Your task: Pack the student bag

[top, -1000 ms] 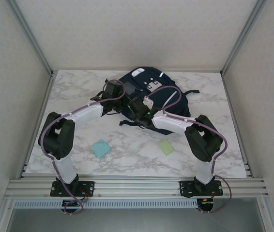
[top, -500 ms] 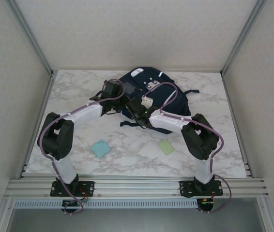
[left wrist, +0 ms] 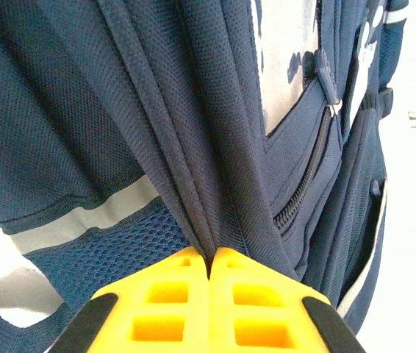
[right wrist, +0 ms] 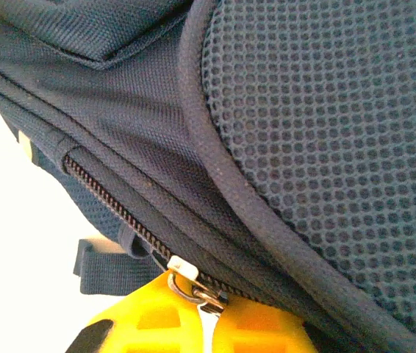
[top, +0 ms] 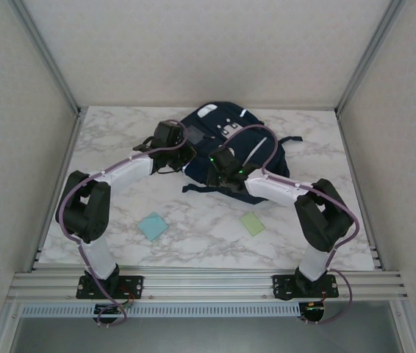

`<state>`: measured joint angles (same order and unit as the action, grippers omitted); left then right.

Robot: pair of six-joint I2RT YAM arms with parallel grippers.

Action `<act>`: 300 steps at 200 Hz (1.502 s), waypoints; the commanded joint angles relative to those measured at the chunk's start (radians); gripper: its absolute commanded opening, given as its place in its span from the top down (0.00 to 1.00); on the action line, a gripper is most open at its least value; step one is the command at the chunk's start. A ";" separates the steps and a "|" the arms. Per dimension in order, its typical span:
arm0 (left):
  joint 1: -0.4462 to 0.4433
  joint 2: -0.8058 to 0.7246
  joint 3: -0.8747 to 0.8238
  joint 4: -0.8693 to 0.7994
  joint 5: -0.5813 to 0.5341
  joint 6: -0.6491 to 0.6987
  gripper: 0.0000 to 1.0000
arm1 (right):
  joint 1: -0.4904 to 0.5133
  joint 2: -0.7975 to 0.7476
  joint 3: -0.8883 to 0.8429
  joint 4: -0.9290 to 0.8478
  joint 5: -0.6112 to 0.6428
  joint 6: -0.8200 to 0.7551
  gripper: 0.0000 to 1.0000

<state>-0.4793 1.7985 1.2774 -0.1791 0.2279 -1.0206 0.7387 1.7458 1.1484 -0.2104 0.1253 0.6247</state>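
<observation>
The student bag (top: 206,126) lies at the back middle of the marble table, dark navy with white and grey patches. My left gripper (top: 176,145) is at the bag's left side; in the left wrist view its yellow fingers (left wrist: 171,294) are shut on a raised fold of navy fabric (left wrist: 215,184) of the bag. My right gripper (top: 219,166) is at the bag's near edge. In the right wrist view it is shut on the metal zip pull (right wrist: 193,285) with its white tab, at the end of a closed zip (right wrist: 105,195) beside a mesh panel (right wrist: 340,125).
A light blue square (top: 153,226) and a light green square (top: 252,223) lie flat on the table (top: 120,140) in front of the bag, between the two arms. Black straps (top: 197,187) trail from the bag's near side. Walls close in the back and both sides.
The right gripper has moved to the right along the bag's near edge with the zip pull, and the right arm's elbow has swung to the right. The left gripper has kept its hold on the fabric.
</observation>
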 commanded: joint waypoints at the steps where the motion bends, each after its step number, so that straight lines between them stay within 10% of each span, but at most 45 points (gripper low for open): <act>1: 0.064 -0.033 0.041 -0.068 -0.122 0.041 1.00 | -0.060 -0.054 -0.054 -0.073 -0.056 -0.070 1.00; 186: 0.158 0.101 0.161 -0.081 -0.110 0.140 1.00 | -0.180 -0.269 -0.189 -0.417 -0.068 -0.239 1.00; 238: 0.170 0.204 0.283 -0.068 -0.013 0.151 1.00 | -0.180 -0.196 -0.146 -0.297 -0.254 -0.228 1.00; 267: 0.170 0.162 0.270 -0.133 0.007 0.160 0.44 | -0.170 -0.120 -0.072 -0.238 -0.331 -0.234 1.00; 300: 0.158 0.003 0.075 -0.098 0.040 0.079 0.29 | -0.164 -0.056 -0.006 -0.222 -0.400 -0.248 1.00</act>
<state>-0.3176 1.9461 1.4746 -0.2863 0.2527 -0.8902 0.5735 1.6547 1.0748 -0.4644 -0.1856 0.4026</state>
